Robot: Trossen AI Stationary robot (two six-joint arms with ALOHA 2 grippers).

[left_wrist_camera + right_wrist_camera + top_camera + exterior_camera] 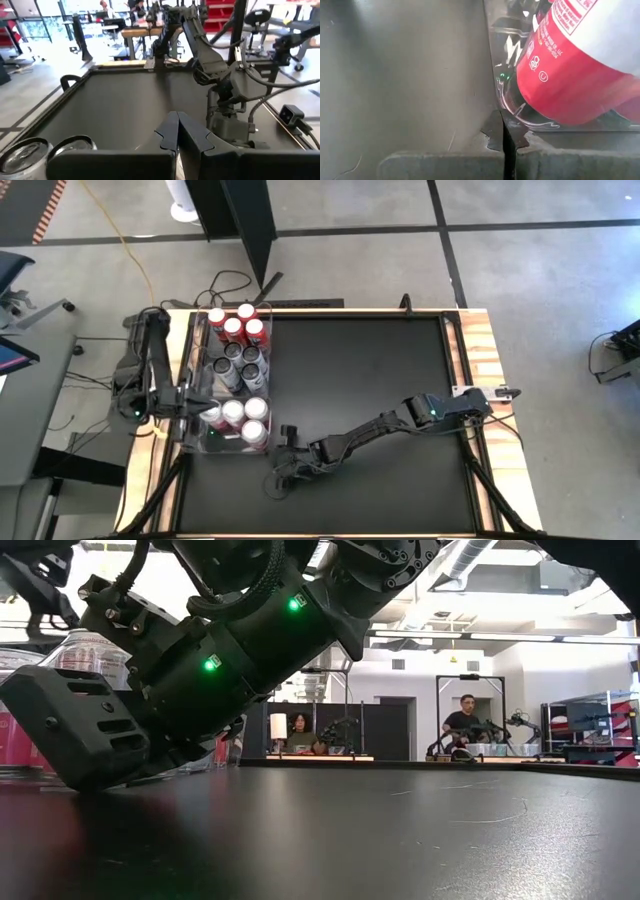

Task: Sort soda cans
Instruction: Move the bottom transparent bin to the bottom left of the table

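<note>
Three clear tubs stand in a row along the table's left side. The far one holds red soda cans, the middle one dark cans, and the near one white-and-red cans. My right gripper is shut and low on the table by the near tub's right side. Its wrist view shows a red-and-white can behind the clear wall. My left gripper is shut and level over the near tub's left edge, above silver can tops. My right gripper's shut fingertips meet the near tub's rounded bottom corner, on the side facing the table's middle. They come slanting down from the table's right side. The tub stands flat on the table.
Bare black tabletop stretches right of the tubs to the raised wooden rim. My right arm lies low across the table's near part. In the low view, people sit at benches in the room beyond the table.
</note>
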